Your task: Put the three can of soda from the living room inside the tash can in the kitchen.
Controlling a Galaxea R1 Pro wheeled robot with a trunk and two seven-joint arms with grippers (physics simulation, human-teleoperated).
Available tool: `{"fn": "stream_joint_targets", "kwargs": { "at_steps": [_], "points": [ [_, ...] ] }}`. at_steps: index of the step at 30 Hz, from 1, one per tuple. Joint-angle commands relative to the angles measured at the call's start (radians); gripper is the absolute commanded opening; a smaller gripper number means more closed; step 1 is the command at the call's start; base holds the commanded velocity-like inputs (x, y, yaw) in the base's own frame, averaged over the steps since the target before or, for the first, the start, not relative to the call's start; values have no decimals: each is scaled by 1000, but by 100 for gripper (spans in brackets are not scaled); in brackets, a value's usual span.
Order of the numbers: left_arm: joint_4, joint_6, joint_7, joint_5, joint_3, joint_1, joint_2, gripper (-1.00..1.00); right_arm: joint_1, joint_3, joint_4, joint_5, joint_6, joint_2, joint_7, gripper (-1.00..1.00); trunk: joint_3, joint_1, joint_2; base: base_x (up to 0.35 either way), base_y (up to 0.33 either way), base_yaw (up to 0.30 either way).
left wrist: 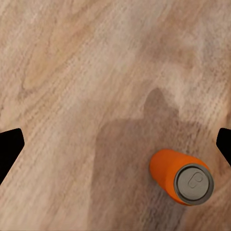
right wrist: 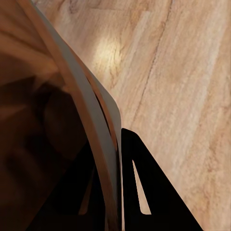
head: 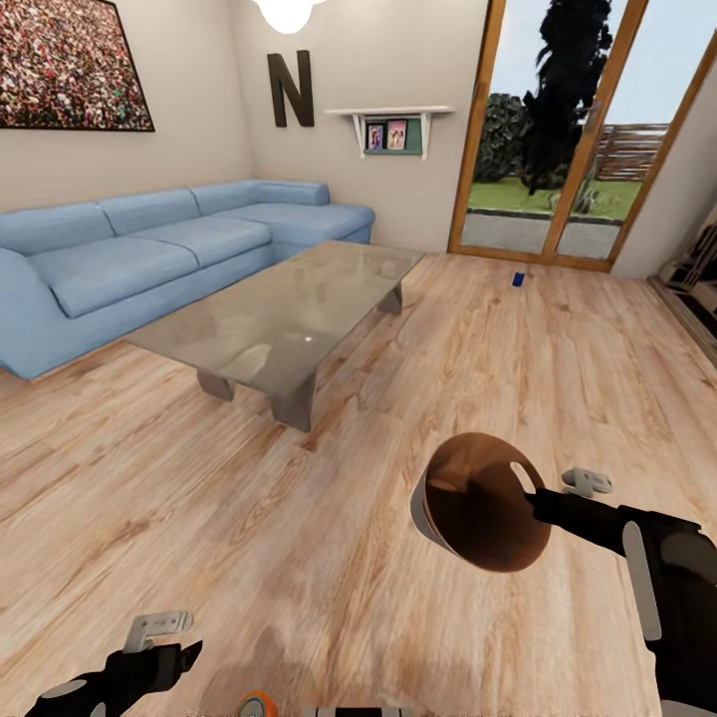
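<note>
Two soda cans can be made out, and neither is in the bin yet. One orange soda can [left wrist: 182,177] stands upright on the plank floor directly below the left pincer [head: 159,637], whose dark fingertips sit wide apart at the two edges of the left wrist view, released and holding nothing; the can is off to one side of the gap between them, not centred. Its grey top also peeks in at the bottom edge of the head view [head: 256,705]. A dark blue soda can [head: 518,279] lies well away on the floor near the glass patio door [head: 558,129]. A third can is not something I can find.

The right pincer [right wrist: 118,144] is clenched on the thin wall of the brown wooden trash can [head: 483,513], one finger inside and one outside the rim, carrying it tilted in the air with its mouth turned toward the camera. Its inside looks dark and bare as far as it shows (the bottom is hard to read). By my judgement the task is at an early stage: the bucket is in hand, no can is collected, and the trip to the kitchen remains.

Pale wood planks [head: 299,558] cover the whole floor, smooth and level, with a soft shadow under the left arm. A blue corner sofa [head: 149,249] lines the left wall, a shiny low coffee table [head: 289,309] with nothing on it stands in front of it, and a big letter N [head: 290,90] and a small wall shelf [head: 390,124] hang beyond.
</note>
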Motion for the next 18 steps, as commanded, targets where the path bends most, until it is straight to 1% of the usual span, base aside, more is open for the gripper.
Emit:
{"fn": "stream_joint_targets", "kwargs": {
  "at_steps": [1, 18],
  "points": [
    [0, 0, 0, 0, 0, 0, 0, 100, 0, 0, 0, -36, 6, 0, 4, -100, -2, 0, 0, 0, 0, 0],
    [1, 0, 0, 0, 0, 0, 0, 100, 0, 0, 0, -46, 6, -4, 7, -100, -30, 0, 0, 0, 0, 0]
  ]
}}
